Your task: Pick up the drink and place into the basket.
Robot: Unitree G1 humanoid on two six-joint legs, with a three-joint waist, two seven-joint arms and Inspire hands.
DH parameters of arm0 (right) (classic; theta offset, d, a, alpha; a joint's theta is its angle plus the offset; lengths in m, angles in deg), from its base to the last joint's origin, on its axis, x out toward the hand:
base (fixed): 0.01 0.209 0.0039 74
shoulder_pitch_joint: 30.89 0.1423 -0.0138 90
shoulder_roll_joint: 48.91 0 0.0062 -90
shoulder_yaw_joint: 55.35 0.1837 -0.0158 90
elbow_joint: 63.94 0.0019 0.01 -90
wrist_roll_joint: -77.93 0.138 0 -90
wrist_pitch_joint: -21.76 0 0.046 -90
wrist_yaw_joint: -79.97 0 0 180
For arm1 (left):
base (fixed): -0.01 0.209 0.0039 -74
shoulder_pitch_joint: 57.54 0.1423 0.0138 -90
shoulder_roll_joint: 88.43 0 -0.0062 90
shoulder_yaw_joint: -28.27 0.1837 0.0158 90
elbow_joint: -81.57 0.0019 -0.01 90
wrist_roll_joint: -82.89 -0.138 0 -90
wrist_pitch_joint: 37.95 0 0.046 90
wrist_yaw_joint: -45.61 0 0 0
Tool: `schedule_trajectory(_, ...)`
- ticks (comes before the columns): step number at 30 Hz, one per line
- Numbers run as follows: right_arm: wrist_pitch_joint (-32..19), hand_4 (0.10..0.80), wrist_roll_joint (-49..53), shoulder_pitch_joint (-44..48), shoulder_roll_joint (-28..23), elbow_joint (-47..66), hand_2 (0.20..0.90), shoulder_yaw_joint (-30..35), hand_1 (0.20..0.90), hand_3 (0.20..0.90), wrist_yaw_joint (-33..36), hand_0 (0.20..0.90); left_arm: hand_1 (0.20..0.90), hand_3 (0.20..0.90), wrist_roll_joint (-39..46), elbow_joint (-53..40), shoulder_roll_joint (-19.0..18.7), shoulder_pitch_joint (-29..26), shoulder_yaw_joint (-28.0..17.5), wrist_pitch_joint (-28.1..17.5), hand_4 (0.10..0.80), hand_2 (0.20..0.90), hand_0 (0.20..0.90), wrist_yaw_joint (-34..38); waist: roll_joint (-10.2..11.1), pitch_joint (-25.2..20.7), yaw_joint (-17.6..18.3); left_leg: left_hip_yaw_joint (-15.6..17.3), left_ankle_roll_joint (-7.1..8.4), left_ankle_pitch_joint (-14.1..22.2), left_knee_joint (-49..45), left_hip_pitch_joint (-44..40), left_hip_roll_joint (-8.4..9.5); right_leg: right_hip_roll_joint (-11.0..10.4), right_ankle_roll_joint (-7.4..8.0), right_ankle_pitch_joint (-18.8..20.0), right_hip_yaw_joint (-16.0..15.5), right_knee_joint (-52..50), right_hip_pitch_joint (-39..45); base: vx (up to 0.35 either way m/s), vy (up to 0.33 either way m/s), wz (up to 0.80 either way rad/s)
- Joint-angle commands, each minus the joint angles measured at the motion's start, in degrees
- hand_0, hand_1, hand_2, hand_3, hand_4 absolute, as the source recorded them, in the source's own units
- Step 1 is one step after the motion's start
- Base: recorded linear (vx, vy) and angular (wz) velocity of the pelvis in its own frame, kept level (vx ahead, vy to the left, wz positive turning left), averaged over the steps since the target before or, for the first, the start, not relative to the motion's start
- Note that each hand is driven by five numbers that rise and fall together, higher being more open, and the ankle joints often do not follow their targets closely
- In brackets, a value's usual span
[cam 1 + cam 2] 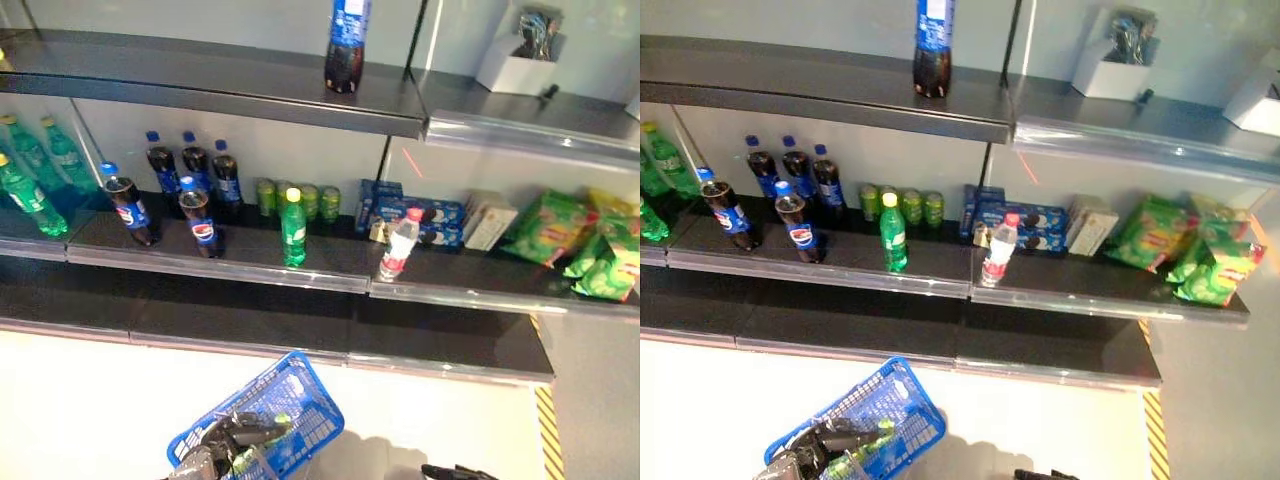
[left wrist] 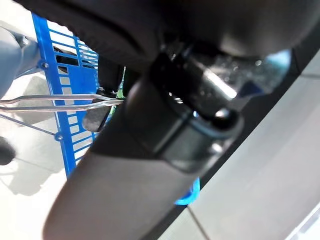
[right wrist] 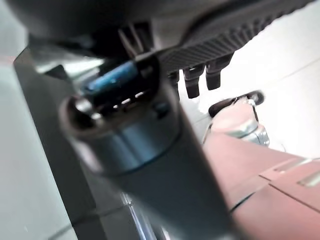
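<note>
The blue basket point(image 1: 290, 405) hangs low in front of the shelves, held up by its thin wire handles point(image 2: 55, 102). My left hand point(image 1: 238, 434) is shut on those handles. A green drink point(image 1: 858, 455) lies inside the basket under the hand. My right hand point(image 1: 455, 471) is low at the right, away from the shelves; its fingers point(image 3: 196, 82) hang relaxed and hold nothing. On the middle shelf stand a green bottle point(image 1: 293, 229), cola bottles point(image 1: 200, 218), green cans point(image 1: 300, 199) and a clear bottle with a red cap point(image 1: 399, 245).
A tall cola bottle point(image 1: 346, 45) stands on the top shelf. Green bottles point(image 1: 30, 185) stand at the far left. Blue biscuit packs point(image 1: 415, 218) and green snack bags point(image 1: 580, 245) lie to the right. A yellow-black stripe point(image 1: 548, 425) marks the floor at the right.
</note>
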State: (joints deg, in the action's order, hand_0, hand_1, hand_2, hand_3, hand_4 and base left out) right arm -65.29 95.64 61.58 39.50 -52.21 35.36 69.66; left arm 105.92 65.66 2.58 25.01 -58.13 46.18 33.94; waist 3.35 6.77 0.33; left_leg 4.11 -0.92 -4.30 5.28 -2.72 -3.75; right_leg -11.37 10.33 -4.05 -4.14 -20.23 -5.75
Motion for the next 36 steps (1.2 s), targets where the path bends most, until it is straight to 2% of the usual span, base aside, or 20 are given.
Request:
schedule_trajectory(1, -0.8, 0.800, 1.7, 0.0, -1.2, -2.7, 0.900, 0.8, 0.900, 0.900, 0.1, 0.900, 0.300, 0.200, -5.8, 0.4, -5.2, 2.3, -0.8, -1.1, 0.100, 0.300, 0.300, -0.6, 0.4, 1.6, -0.3, 1.2, -1.68, 11.2, -4.3, -5.0, 6.40, -2.6, 0.90, 15.2, 1.6, 13.9, -1.0, 0.090, -0.223, 0.78)
schedule_trajectory(3, -0.3, 0.800, 1.3, 0.7, -1.3, -2.2, 0.900, 1.2, 0.900, 0.900, -0.2, 0.900, 0.300, 0.200, -4.9, 0.3, -5.7, 2.5, -1.0, -1.2, 0.100, 0.300, 0.300, -0.1, -0.1, 1.4, 0.3, 1.1, -1.23, 11.8, -4.2, -6.1, 5.91, -3.0, 1.47, 16.6, 2.3, 15.4, -2.3, 0.088, -0.245, 0.55)
schedule_trajectory(5, 0.1, 0.800, 1.4, 1.1, -1.4, -2.2, 0.900, 1.2, 0.900, 0.900, -0.4, 0.900, 0.300, 0.200, -5.0, 0.2, -6.1, 2.5, -1.2, -1.1, 0.100, 0.300, 0.300, -0.3, -0.3, 1.2, 0.6, 1.3, -1.29, 12.1, -4.4, -6.3, 5.62, -2.6, 1.33, 16.1, 3.0, 14.5, -2.3, 0.078, -0.227, 0.37)
schedule_trajectory(8, 0.2, 0.800, 1.4, 1.0, -1.4, -2.8, 0.900, 0.9, 0.900, 0.900, -0.8, 0.900, 0.300, 0.200, -4.8, 0.5, -6.5, 2.3, -1.6, -1.2, 0.100, 0.300, 0.300, -0.2, -0.5, 0.1, 0.9, 1.8, -1.37, 12.7, -5.2, -6.3, 5.00, -1.5, 0.85, 13.3, 3.3, 14.8, 0.0, 0.102, -0.341, -0.01)
schedule_trajectory(9, 0.3, 0.800, 0.8, 0.8, -1.3, -3.0, 0.900, 0.3, 0.900, 0.900, -0.7, 0.900, 0.300, 0.200, -4.3, 0.4, -6.3, 2.5, -1.9, -1.3, 0.100, 0.300, 0.300, 0.1, -0.4, -0.5, 0.7, 1.9, -1.13, 13.0, -5.7, -6.3, 4.38, -0.7, 0.88, 10.8, 2.3, 16.5, 2.2, 0.061, -0.240, -0.01)
schedule_trajectory(11, 0.3, 0.800, -0.3, 0.7, -1.4, -3.2, 0.900, 0.0, 0.900, 0.900, -1.0, 0.900, 0.300, 0.200, -3.3, 0.4, -5.9, 2.7, -2.2, -1.2, 0.100, 0.300, 0.300, 0.4, -0.6, -1.1, 0.6, 2.7, -0.39, 12.8, -5.9, -6.5, 3.38, -0.3, 0.63, 10.0, 1.2, 18.1, 3.8, 0.081, -0.309, -0.03)
schedule_trajectory(16, 1.6, 0.800, -1.0, 1.7, -1.6, -2.1, 0.900, -1.8, 0.900, 0.900, -0.6, 0.900, 0.300, 0.200, -3.1, -0.3, -3.9, 3.8, -2.0, -1.7, 0.100, 0.300, 0.300, 0.4, -0.6, -2.2, -0.1, 4.7, 2.82, 11.5, -8.9, -5.4, -0.46, 2.2, -2.43, 7.4, -0.5, 20.7, 7.8, 0.084, -0.315, -0.06)
schedule_trajectory(19, 2.4, 0.800, -2.0, 2.1, -2.0, -1.3, 0.900, -2.1, 0.900, 0.900, -1.1, 0.900, 0.300, 0.200, -1.5, -1.5, -2.9, 4.3, -1.7, -2.2, 0.100, 0.300, 0.300, 0.8, -0.3, -1.6, -1.1, 3.4, 4.02, 10.6, -14.0, -2.2, -1.69, 2.9, -3.99, 6.6, -1.6, 20.9, 8.9, 0.003, -0.254, -0.05)
schedule_trajectory(21, 2.2, 0.800, -1.9, 1.8, -2.1, -1.4, 0.900, -2.2, 0.900, 0.900, -0.8, 0.900, 0.300, 0.200, -1.5, -2.2, -2.4, 4.6, -1.5, -2.5, 0.100, 0.300, 0.300, 0.6, -0.5, -1.2, -1.6, 1.8, 4.19, 9.1, -16.6, -0.5, -1.95, 3.5, -4.94, 6.1, -2.0, 20.7, 9.1, -0.025, -0.181, -0.01)
schedule_trajectory(22, 1.8, 0.800, -1.6, 1.6, -2.3, -1.6, 0.900, -2.0, 0.900, 0.900, -0.4, 0.900, 0.300, 0.200, -1.9, -2.6, -2.0, 4.9, -1.2, -2.6, 0.100, 0.300, 0.300, 0.4, -0.6, -0.8, -2.0, 0.8, 3.95, 8.8, -18.2, 0.7, -1.56, 3.8, -5.56, 5.8, -2.4, 20.5, 9.3, -0.024, -0.074, 0.02)
schedule_trajectory(24, 1.6, 0.800, -1.5, 1.7, -2.5, -2.0, 0.900, -1.7, 0.900, 0.900, -0.2, 0.900, 0.300, 0.200, -2.1, -2.7, -1.8, 5.0, -0.9, -2.7, 0.100, 0.300, 0.300, 0.3, -0.7, -0.6, -2.0, 0.9, 3.69, 9.2, -18.3, 1.0, -1.21, 3.8, -5.81, 5.5, -2.8, 20.5, 9.3, -0.040, -0.023, 0.06)
schedule_trajectory(25, 1.2, 0.800, -1.3, 1.6, -3.0, -2.6, 0.900, -1.2, 0.900, 0.900, 0.3, 0.900, 0.300, 0.200, -2.5, -2.7, -1.5, 5.3, -0.3, -3.1, 0.100, 0.300, 0.300, -0.2, -1.1, -0.7, -1.9, 1.1, 3.29, 10.0, -16.2, 0.5, 0.24, 4.1, -5.98, 5.3, -3.3, 20.5, 9.5, -0.051, 0.061, 0.24)
schedule_trajectory(26, 1.1, 0.800, -1.9, 1.6, -3.3, -2.9, 0.900, -0.8, 0.900, 0.900, 0.4, 0.900, 0.300, 0.200, -2.3, -2.5, -1.1, 5.8, -0.1, -3.6, 0.100, 0.300, 0.300, -0.1, -1.8, -0.8, -2.2, -0.8, 2.62, 10.6, -13.5, 0.0, 3.11, 4.6, -5.79, 5.4, -3.1, 20.7, 9.4, -0.033, 0.100, 0.33)
schedule_trajectory(27, 1.0, 0.800, -2.5, 1.6, -3.6, -3.1, 0.900, -0.7, 0.900, 0.900, 0.2, 0.900, 0.300, 0.200, -2.2, -2.4, -0.9, 6.0, -0.2, -3.9, 0.100, 0.300, 0.300, -0.3, -2.2, -0.9, -2.4, -1.9, 2.24, 10.6, -12.0, -0.4, 4.51, 5.1, -5.70, 5.4, -2.7, 20.9, 9.4, -0.002, 0.081, 0.23)
schedule_trajectory(29, 0.8, 0.800, -2.8, 1.6, -3.9, -3.1, 0.900, -0.7, 0.900, 0.900, -0.2, 0.900, 0.300, 0.200, -1.8, -2.4, -1.1, 6.2, -0.2, -4.0, 0.100, 0.300, 0.300, -0.4, -2.6, -1.0, -2.4, -2.6, 1.83, 10.5, -10.6, -1.0, 5.63, 5.6, -5.64, 5.4, -2.1, 21.1, 9.4, 0.006, 0.055, -0.11)
schedule_trajectory(31, 0.8, 0.800, -2.8, 1.6, -4.0, -3.2, 0.900, -0.6, 0.900, 0.900, -0.2, 0.900, 0.300, 0.200, -1.8, -2.4, -1.1, 6.2, -0.2, -4.0, 0.100, 0.300, 0.300, -0.4, -2.7, -1.0, -2.3, -2.8, 1.72, 10.5, -10.2, -1.3, 5.86, 5.8, -5.61, 5.4, -1.9, 21.1, 9.4, 0.009, 0.113, -0.19)
schedule_trajectory(33, 0.3, 0.800, -0.6, 1.0, -3.7, -2.5, 0.900, -0.7, 0.900, 0.900, 0.3, 0.900, 0.300, 0.200, -2.7, -1.8, -1.8, 5.8, 0.1, -3.2, 0.100, 0.300, 0.300, -0.7, -3.1, -1.8, -0.7, -0.7, 1.12, 9.1, -4.3, -4.1, 6.18, 6.6, -4.72, 5.6, -0.3, 21.6, 9.3, 0.033, 0.323, -0.32)
schedule_trajectory(35, -0.4, 0.800, -1.0, 0.1, -2.8, -1.6, 0.900, -1.3, 0.900, 0.900, -1.0, 0.900, 0.300, 0.200, -2.1, -1.8, -2.7, 5.0, 0.4, -2.6, 0.100, 0.300, 0.300, -0.6, -2.5, -1.7, 0.0, 0.1, 0.95, 8.4, -2.5, -4.5, 6.58, 6.3, -3.51, 6.8, 0.7, 21.7, 8.2, -0.034, 0.182, -0.34)
schedule_trajectory(36, -1.3, 0.800, -1.3, 0.0, -2.1, -1.6, 0.900, -2.1, 0.900, 0.900, -1.8, 0.900, 0.300, 0.200, -1.5, -1.5, -3.5, 3.7, -0.1, -2.1, 0.100, 0.300, 0.300, -0.2, -2.0, -1.0, 0.1, 0.8, 0.65, 8.3, -1.5, -4.8, 6.76, 5.5, -2.38, 7.6, 0.0, 19.9, 5.6, -0.090, 0.084, -0.33)
